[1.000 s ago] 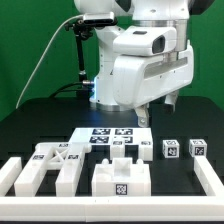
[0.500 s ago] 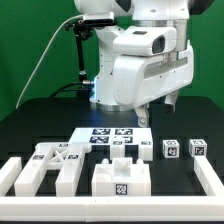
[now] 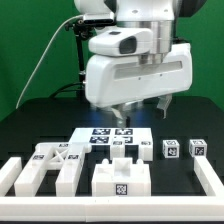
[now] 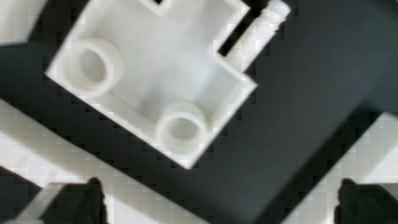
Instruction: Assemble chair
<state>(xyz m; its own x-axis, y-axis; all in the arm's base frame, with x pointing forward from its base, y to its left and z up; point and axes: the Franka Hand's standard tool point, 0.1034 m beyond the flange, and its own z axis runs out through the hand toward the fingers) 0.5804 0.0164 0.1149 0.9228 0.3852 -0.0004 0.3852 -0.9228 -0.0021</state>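
Observation:
The chair lies as loose white tagged parts near the table's front. A cross-braced part (image 3: 52,163) is at the exterior view's left, a blocky part (image 3: 120,177) is in the middle, and small cubes (image 3: 171,149) (image 3: 197,147) are at the right. My gripper (image 3: 142,109) hangs open and empty above the table behind them. In the wrist view, the gripper (image 4: 217,205) shows dark fingertips (image 4: 71,205) wide apart. Beyond them lies a flat white panel (image 4: 151,75) with two round holes, not touched.
The marker board (image 3: 107,137) lies flat under the gripper. Plain white border rails (image 3: 8,176) (image 3: 211,180) run along the front left and right. A black cable (image 3: 40,60) hangs at the back left. Another small cube (image 3: 170,149) sits beside the marker board.
The arm's wrist and gripper have shifted toward the exterior view's left and turned somewhat. The parts on the table have not moved.

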